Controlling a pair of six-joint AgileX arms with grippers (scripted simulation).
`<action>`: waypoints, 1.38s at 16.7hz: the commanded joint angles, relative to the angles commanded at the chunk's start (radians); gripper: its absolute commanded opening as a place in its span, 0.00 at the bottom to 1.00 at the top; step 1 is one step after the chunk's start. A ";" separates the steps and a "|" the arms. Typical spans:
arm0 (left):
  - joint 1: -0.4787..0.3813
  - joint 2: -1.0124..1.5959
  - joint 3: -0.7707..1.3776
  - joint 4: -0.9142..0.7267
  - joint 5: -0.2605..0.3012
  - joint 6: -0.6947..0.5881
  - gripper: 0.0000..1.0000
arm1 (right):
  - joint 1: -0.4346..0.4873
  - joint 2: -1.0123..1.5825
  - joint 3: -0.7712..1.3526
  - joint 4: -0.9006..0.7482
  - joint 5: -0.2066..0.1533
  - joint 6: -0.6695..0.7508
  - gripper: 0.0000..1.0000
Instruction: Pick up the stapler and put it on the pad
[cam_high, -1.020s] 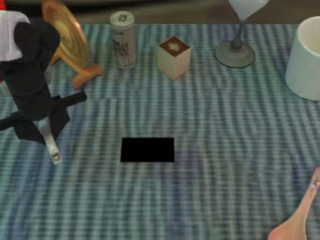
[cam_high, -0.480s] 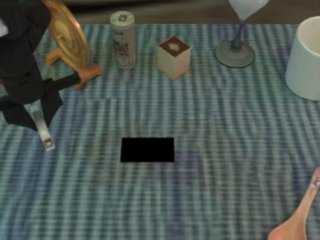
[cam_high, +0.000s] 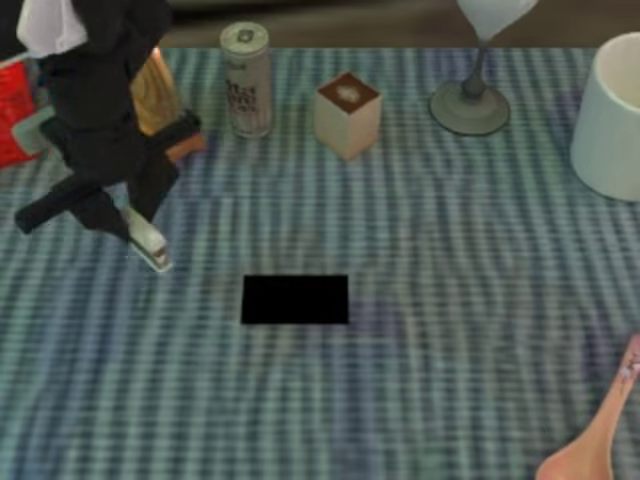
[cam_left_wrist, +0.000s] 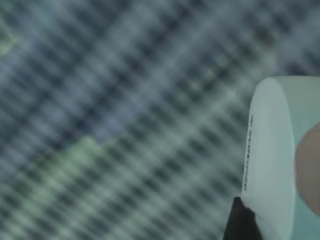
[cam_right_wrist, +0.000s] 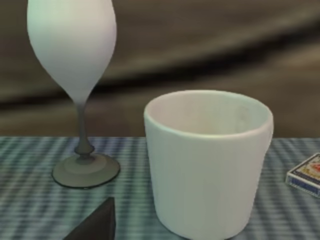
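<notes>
stapler (cam_high: 150, 240): white, greyish tip
pad (cam_high: 295, 299): plain black
cloth (cam_high: 450, 300): blue and pale green stripes, covering the bench
left hand (cam_high: 125, 215): black
can (cam_high: 246, 80): pale silver-white, dark print
box (cam_high: 347, 113): cream sides, brown top, at 12 o'clock
glass (cam_right_wrist: 75, 75): white bowl, grey foot
cup (cam_right_wrist: 207, 160): off-white
spoon-shaped thing (cam_high: 600, 440): pinkish, at 4 o'clock
card box (cam_right_wrist: 306, 175): blue and white
</notes>
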 joint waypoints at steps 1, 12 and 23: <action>-0.022 0.021 0.032 -0.015 0.000 -0.092 0.00 | 0.000 0.000 0.000 0.000 0.000 0.000 1.00; -0.260 0.202 0.354 -0.151 0.002 -1.034 0.00 | 0.000 0.000 0.000 0.000 0.000 0.000 1.00; -0.283 0.212 0.351 -0.116 0.001 -1.116 0.00 | 0.000 0.000 0.000 0.000 0.000 0.000 1.00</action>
